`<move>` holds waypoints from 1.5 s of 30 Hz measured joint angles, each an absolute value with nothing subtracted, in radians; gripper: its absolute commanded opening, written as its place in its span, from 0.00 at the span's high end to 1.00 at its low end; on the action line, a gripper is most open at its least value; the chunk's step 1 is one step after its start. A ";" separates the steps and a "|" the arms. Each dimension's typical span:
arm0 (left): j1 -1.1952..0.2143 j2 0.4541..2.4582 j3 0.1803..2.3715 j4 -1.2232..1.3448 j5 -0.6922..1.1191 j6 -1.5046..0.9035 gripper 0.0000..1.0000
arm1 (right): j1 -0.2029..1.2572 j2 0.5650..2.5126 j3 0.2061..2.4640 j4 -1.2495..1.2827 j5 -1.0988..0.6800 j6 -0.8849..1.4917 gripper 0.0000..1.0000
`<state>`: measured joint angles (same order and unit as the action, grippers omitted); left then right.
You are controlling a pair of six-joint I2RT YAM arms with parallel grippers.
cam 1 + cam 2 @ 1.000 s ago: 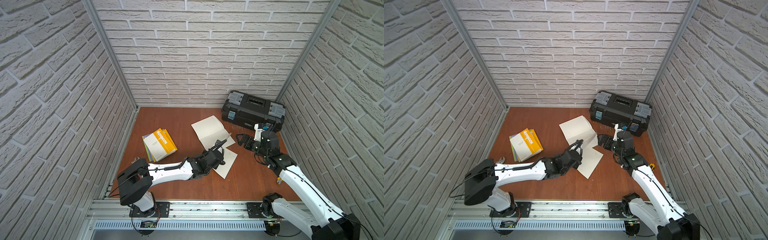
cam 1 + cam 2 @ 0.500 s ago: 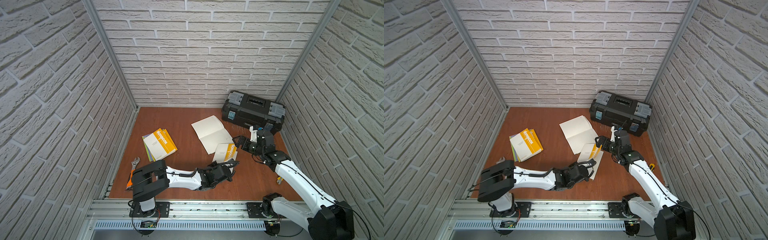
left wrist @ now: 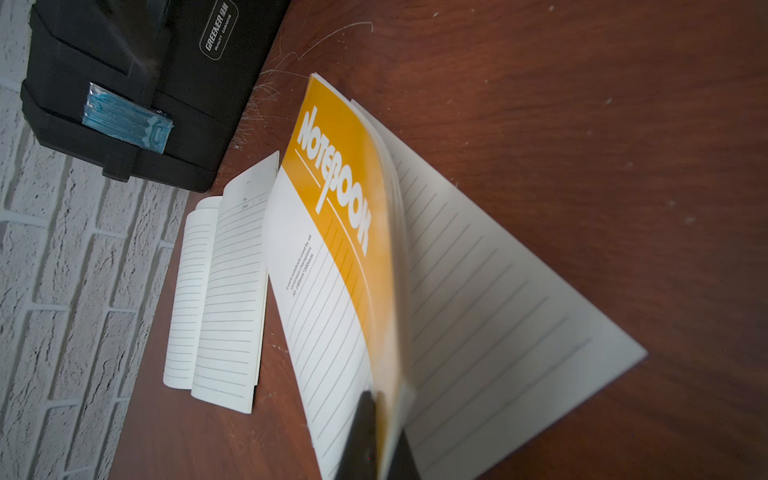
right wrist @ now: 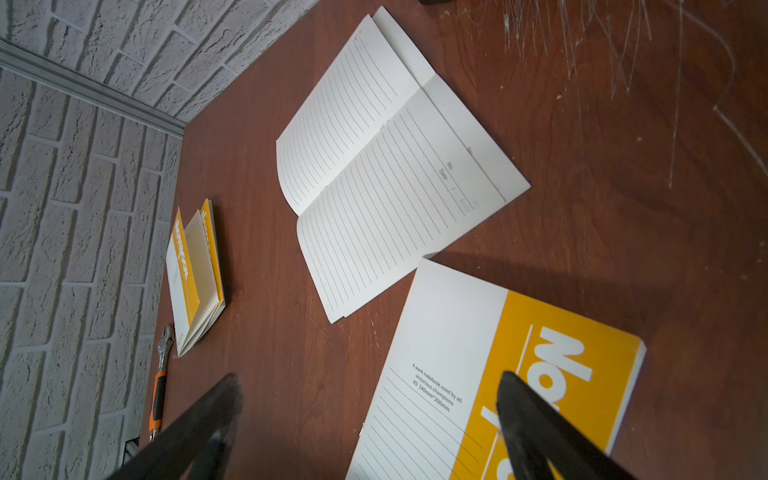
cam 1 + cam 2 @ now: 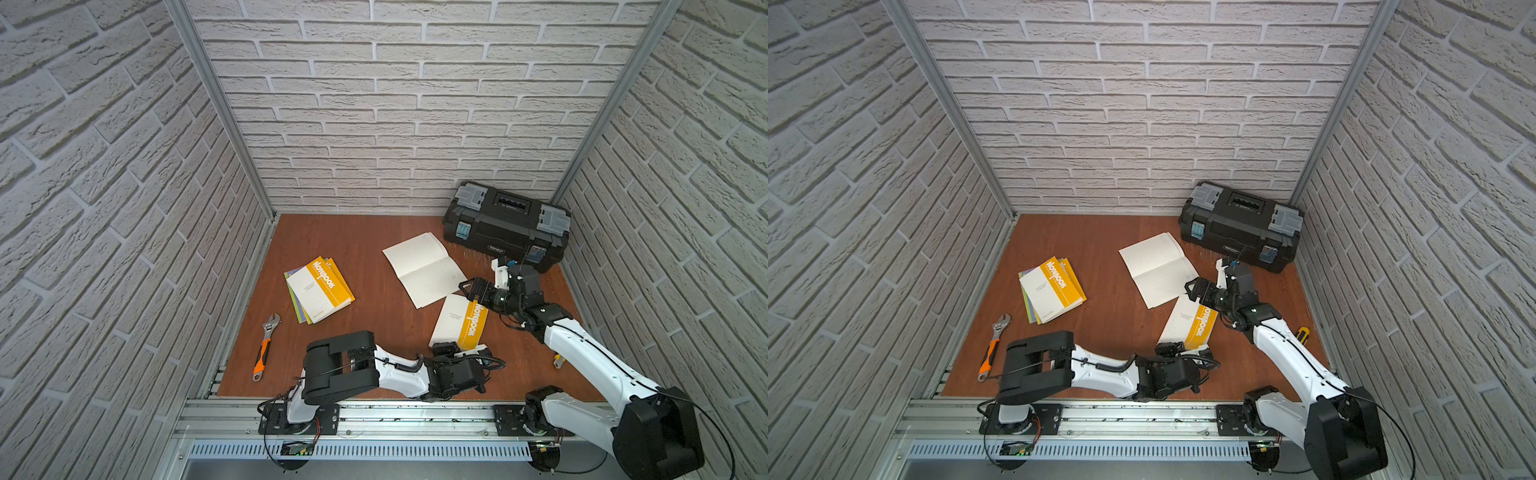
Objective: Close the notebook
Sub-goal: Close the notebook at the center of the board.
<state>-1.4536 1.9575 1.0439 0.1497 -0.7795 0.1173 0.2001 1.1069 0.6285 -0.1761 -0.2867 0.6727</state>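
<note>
A notebook with a white and yellow cover lies cover-up on the brown table, right of the middle in both top views. My left gripper is shut on the near edge of its cover. In the left wrist view the cover stands slightly lifted off the lined page between the left gripper fingers. My right gripper hangs open well above the notebook's far corner. Its fingers are high above the cover without touching it.
A second notebook lies open, lined pages up, just behind. A black toolbox stands at the back right. A stack of closed notebooks and an orange-handled wrench lie at the left. A small yellow screwdriver lies under the right arm.
My left arm swung towards the front edge with the cover pinched, folding the notebook from open white pages to yellow cover up. The right gripper came down lower above its far corner.
</note>
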 measured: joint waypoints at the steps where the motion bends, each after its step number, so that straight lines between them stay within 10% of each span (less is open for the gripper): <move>1: -1.454 1.959 1.046 0.149 -0.783 0.121 1.00 | 0.200 1.107 0.602 -0.171 -0.290 0.678 0.06; 19: -1.453 1.990 1.064 0.148 -0.812 0.159 1.00 | 0.208 1.254 0.434 -0.001 -0.294 0.703 0.07; 22: -1.453 1.990 1.064 0.149 -0.812 0.162 0.59 | 0.210 1.268 0.433 0.030 -0.293 0.703 0.07; 25: -1.454 1.990 1.064 0.153 -0.813 0.159 0.42 | 0.212 1.270 0.432 0.037 -0.288 0.700 0.07; 45: -1.301 1.328 1.014 0.018 -0.307 0.002 0.21 | 0.213 1.263 0.430 0.028 -0.274 0.691 0.06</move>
